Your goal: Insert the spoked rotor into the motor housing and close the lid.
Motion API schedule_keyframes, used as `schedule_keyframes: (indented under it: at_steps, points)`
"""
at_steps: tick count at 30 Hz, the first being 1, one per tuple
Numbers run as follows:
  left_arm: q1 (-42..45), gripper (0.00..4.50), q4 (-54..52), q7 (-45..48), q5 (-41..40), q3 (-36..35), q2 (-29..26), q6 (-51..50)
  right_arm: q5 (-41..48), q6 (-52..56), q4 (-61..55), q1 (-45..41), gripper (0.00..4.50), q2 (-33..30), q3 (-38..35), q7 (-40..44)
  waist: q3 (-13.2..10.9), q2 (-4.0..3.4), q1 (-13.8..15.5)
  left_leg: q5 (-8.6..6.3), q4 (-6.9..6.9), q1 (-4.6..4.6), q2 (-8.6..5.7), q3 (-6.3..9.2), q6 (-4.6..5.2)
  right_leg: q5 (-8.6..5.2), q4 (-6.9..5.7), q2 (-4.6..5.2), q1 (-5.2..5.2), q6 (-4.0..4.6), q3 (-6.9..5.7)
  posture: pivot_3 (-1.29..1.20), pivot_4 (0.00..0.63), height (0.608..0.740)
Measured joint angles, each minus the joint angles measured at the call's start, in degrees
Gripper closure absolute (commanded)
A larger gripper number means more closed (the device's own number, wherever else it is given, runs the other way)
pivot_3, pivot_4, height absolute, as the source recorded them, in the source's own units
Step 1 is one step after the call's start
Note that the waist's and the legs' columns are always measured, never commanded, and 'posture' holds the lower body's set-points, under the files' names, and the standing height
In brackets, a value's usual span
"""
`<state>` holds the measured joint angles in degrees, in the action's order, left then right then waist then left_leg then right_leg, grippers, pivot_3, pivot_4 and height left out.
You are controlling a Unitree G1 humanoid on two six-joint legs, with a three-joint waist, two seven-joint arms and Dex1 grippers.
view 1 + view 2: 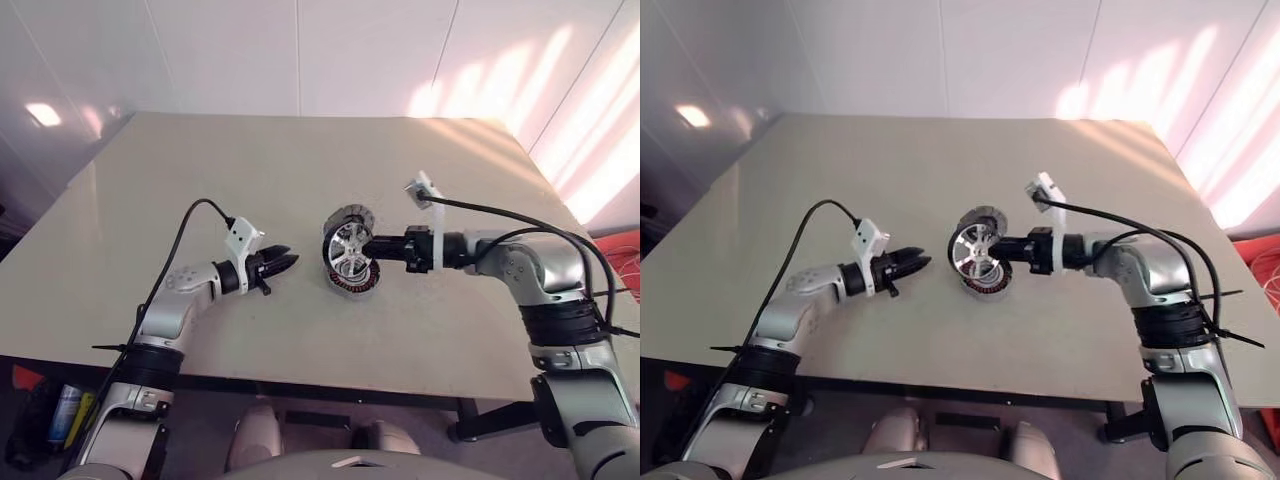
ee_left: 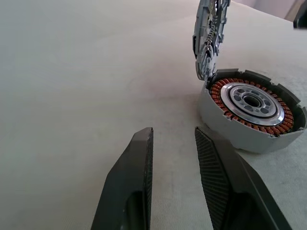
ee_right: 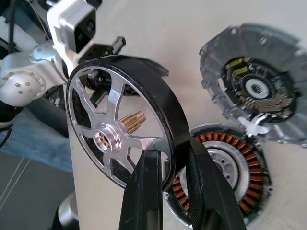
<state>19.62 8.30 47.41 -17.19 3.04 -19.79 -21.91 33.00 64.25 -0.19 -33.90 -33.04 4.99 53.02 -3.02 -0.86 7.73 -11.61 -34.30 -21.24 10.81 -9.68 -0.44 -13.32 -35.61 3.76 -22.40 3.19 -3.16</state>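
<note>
we are holding the spoked rotor (image 3: 125,125) by its black rim in the right tool (image 3: 169,167), just above the motor housing (image 2: 253,112) on the bench (image 1: 300,180). it is looking rigid and smooth, so we are judging the rim pinch slip-prone; the left tool (image 2: 173,158) is hanging partly open and empty.

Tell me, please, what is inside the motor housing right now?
Inside the motor housing sits a ring of coppery windings around a silver centre; no rotor yet. The right gripper holds the spoked rotor on edge above it, hiding part of the windings. The lid stands open.
</note>
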Motion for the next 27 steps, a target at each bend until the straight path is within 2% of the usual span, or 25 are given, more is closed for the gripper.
schedule_keyframes:
  at_steps: [4, 9, 21, 27]
  points:
    - [-0.5, 3.01, -0.3, -0.8, -0.5, -0.5, -0.1, -0.7, -2.7, 2.6, 4.0, -2.1, 4.11, -0.5, 6.6, -0.6, 0.0, 0.02, -0.1, 0.04, 0.01, 0.07, 0.01, 0.00, -0.08, 0.00, -0.03, 0.00, 0.04, 0.00, 0.00, 0.00, 0.000, 0.740]
    - [-2.0, 3.01, -0.1, -1.2, -0.3, -0.3, 0.2, -0.2, -5.3, 0.4, 7.6, -4.4, 4.11, -1.9, 10.5, 1.8, 0.0, 0.04, -0.4, 0.07, 0.01, 0.19, 0.02, -0.01, -0.13, 0.00, -0.06, 0.03, 0.10, 0.00, 0.01, 0.00, 0.000, 0.740]
    - [-2.2, 3.01, 2.4, -1.5, 0.8, 0.6, 1.2, 3.3, -13.3, -8.0, 17.6, -11.0, 4.11, -3.6, 13.9, 6.2, 0.0, 0.07, -0.5, 0.09, 0.01, 0.16, 0.02, -0.01, -0.17, 0.05, -0.09, 0.02, 0.05, 0.05, 0.01, 0.00, 0.000, 0.740]
    - [-2.2, 3.01, 2.9, -1.4, 0.8, 0.9, 1.3, 3.8, -16.5, -11.6, 18.4, -12.4, 4.11, -4.2, 16.3, 10.4, -0.1, 0.07, -0.4, 0.07, 0.01, 0.07, 0.02, -0.02, -0.12, 0.05, -0.07, 0.02, -0.01, 0.06, 0.00, 0.00, 0.000, 0.740]
